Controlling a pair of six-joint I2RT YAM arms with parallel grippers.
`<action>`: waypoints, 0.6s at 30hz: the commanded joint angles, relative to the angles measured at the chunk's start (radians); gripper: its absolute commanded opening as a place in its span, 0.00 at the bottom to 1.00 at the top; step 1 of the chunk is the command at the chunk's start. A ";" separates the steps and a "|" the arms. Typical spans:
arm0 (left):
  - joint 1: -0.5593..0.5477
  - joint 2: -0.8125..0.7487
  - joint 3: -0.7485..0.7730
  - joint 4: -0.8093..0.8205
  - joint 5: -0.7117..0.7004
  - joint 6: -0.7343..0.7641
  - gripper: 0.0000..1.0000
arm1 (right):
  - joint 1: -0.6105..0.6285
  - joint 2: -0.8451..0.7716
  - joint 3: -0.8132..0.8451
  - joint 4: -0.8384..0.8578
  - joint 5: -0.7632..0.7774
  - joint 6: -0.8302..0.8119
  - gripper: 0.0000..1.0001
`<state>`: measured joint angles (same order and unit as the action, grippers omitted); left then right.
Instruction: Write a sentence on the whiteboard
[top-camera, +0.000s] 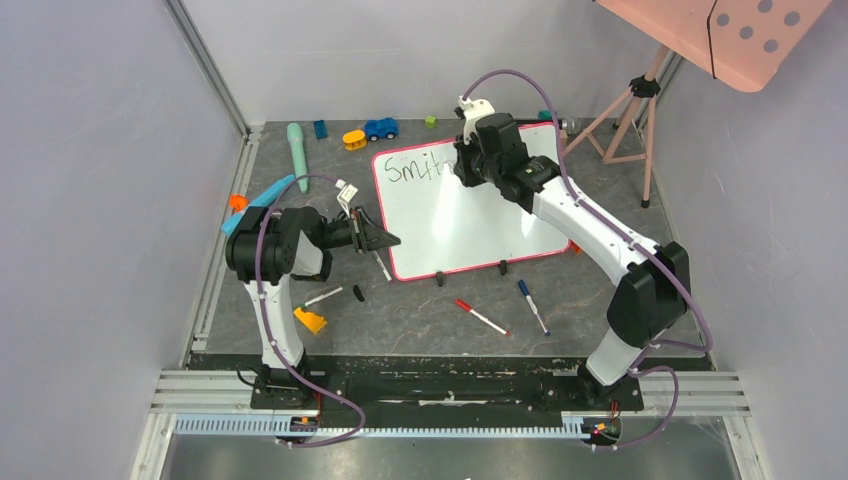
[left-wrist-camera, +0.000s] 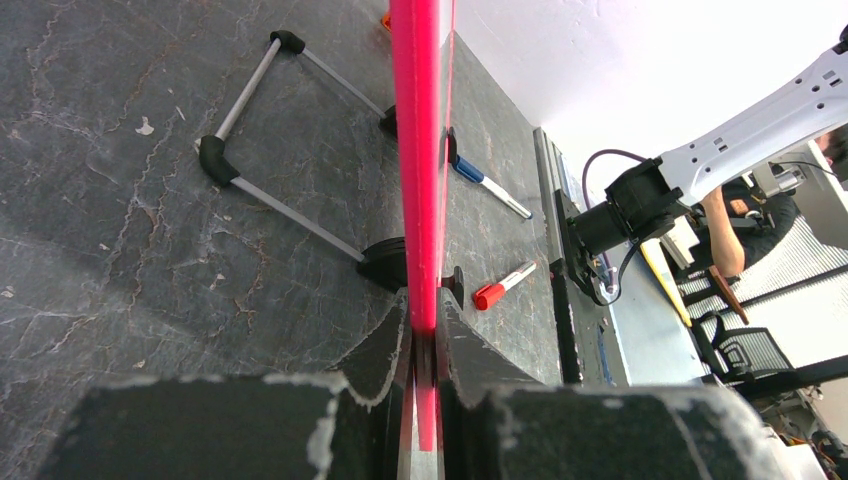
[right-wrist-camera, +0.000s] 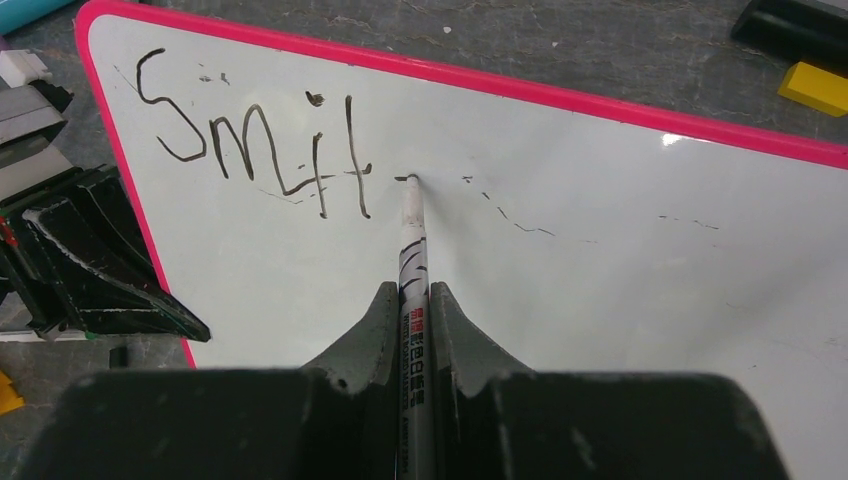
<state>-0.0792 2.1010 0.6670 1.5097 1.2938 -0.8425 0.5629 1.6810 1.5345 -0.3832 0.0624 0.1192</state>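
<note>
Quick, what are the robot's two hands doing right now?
Left gripper: closed on the whiteboard edge.
Right gripper: closed on a marker, tip touching the whiteboard.

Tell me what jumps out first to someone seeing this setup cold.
The large pink-framed glossy white whiteboard dominates mid-table, with black handwritten letters reading roughly "Smit" near its far left corner. The right gripper is shut on a slim white marker, tip touching the board just past the last letter, while the left gripper clamps the board's left edge.
</note>
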 joint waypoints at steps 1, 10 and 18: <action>-0.004 0.002 -0.014 0.047 0.039 0.056 0.03 | -0.015 -0.005 -0.001 -0.011 0.062 -0.013 0.00; -0.003 0.003 -0.015 0.047 0.040 0.056 0.03 | -0.018 0.005 0.022 -0.011 0.056 -0.011 0.00; -0.003 0.004 -0.015 0.047 0.040 0.055 0.03 | -0.019 0.024 0.058 -0.011 0.051 -0.010 0.00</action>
<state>-0.0792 2.1010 0.6670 1.5093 1.2934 -0.8425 0.5583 1.6833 1.5406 -0.3862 0.0765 0.1192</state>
